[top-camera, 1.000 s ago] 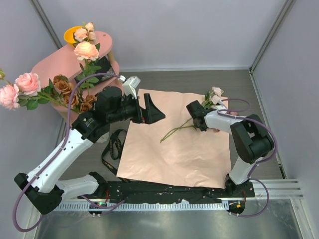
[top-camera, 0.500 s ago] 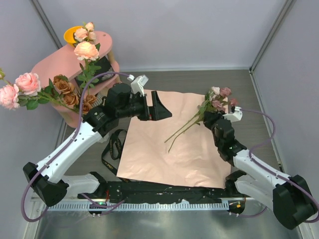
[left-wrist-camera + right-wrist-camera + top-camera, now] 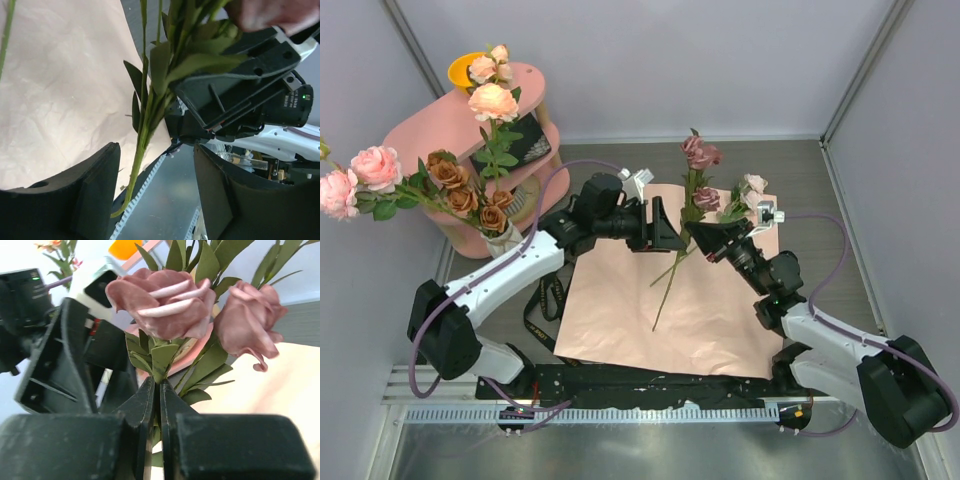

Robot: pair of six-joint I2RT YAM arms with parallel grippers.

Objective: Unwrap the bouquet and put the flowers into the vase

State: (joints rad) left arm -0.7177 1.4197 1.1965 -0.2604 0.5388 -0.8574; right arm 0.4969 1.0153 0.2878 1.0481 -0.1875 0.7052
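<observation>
The flat salmon-pink paper sheet (image 3: 620,310) lies mid-table. Above its far right part a leafy, green-stemmed spray of dusty-pink roses (image 3: 706,198) stands tilted, blooms far and up, its stem end slanting near-left. The right gripper (image 3: 160,390) pinches it just below the blooms. The left gripper (image 3: 156,150) has its jaws apart either side of the stem.

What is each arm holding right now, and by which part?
The right gripper holds the flowers, jaws shut on the stems just under the blooms. The left gripper holds nothing; its jaws stand open around the lower stems.
</observation>
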